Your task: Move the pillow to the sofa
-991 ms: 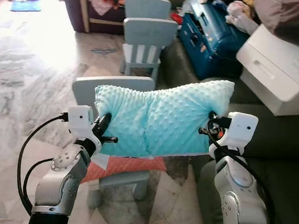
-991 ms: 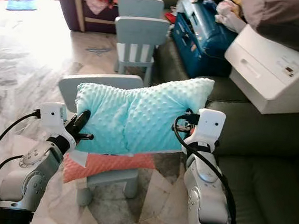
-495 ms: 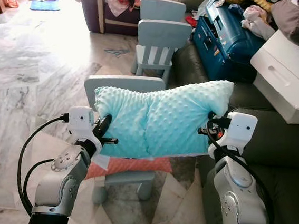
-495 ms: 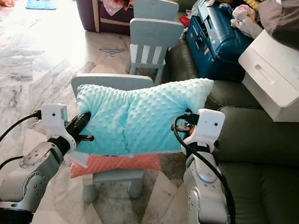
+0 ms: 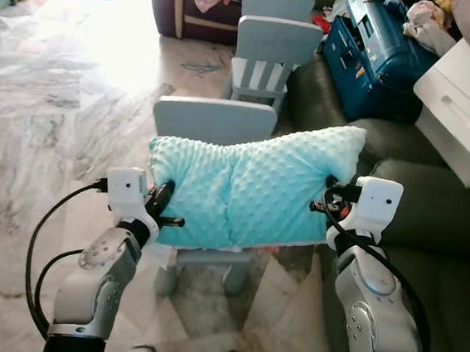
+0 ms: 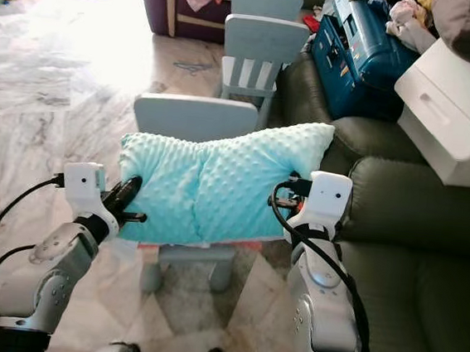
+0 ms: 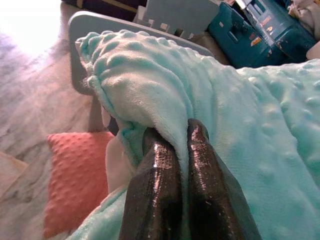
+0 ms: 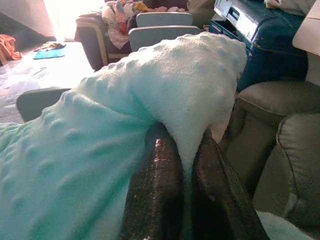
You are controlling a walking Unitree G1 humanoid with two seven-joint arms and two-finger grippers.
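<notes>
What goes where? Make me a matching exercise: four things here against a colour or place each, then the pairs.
Things:
1. pillow
2. suitcase
3. small chair
4. sofa

Descriptions:
A. dark blue, lying on the sofa
B. mint green, pinched at each end by a gripper's fingers
C. grey-blue, directly behind the pillow
D. dark green, on the robot's right

Pairs: 1-B, 2-A, 3-C, 4-D

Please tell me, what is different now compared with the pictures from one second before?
Mostly the camera has moved: the whole view shifted, and the small grey chair now shows higher in the picture. The turquoise pillow stays held up between both arms, the left tool and the right tool still shut on its two ends. Nothing was let go.
</notes>
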